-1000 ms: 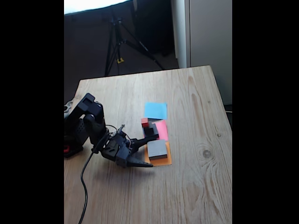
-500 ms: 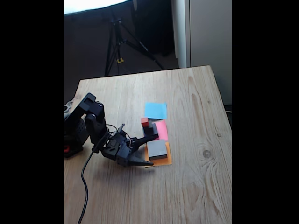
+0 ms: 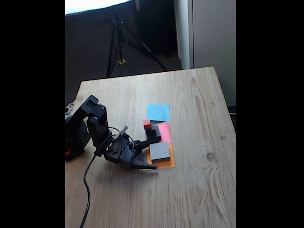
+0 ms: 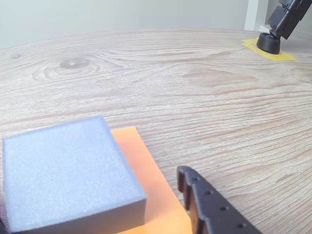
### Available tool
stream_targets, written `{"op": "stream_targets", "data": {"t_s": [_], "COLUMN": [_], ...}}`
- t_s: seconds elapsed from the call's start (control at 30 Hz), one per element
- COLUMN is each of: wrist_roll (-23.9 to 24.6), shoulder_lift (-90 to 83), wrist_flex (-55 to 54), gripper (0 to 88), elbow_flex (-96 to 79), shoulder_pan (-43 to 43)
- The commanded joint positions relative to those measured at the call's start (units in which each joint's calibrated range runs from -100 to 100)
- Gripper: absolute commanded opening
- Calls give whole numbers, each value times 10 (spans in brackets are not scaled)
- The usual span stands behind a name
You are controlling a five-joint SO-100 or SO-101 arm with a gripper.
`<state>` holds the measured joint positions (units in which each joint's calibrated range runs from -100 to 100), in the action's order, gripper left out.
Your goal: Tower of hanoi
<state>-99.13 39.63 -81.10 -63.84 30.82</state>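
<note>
In the fixed view a large grey block (image 3: 159,151) lies on an orange paper square (image 3: 164,164). Behind it a smaller black block (image 3: 153,133) sits on a pink paper square (image 3: 165,132), with the tiny red cube (image 3: 147,124) at that paper's far left corner. My gripper (image 3: 150,155) is low over the table at the grey block's left side, open, with one finger on each side of the block's left edge and nothing held. The wrist view shows the grey block (image 4: 63,170) up close on the orange paper (image 4: 148,180), with one black finger (image 4: 207,204) to its right.
A blue paper square (image 3: 158,112) lies beyond the pink one. The arm's base (image 3: 76,133) and its cable (image 3: 86,190) occupy the table's left edge. A tripod (image 3: 118,42) stands behind the table. In the wrist view a black foot on yellow tape (image 4: 269,43) sits far right.
The arm and gripper have shifted only very slightly beside the grey block. The blocks have not moved.
</note>
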Motion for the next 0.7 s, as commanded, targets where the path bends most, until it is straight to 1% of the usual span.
{"op": "stream_targets", "data": {"t_s": [0.0,0.3,0.67], "wrist_roll": [-9,-9,-9], "shoulder_lift": [-3,0,4], "wrist_flex": [-11,-13,-22], "gripper": [449,402,423], "elbow_flex": [5,5,10], "shoulder_pan": [-4,-3,-8]}}
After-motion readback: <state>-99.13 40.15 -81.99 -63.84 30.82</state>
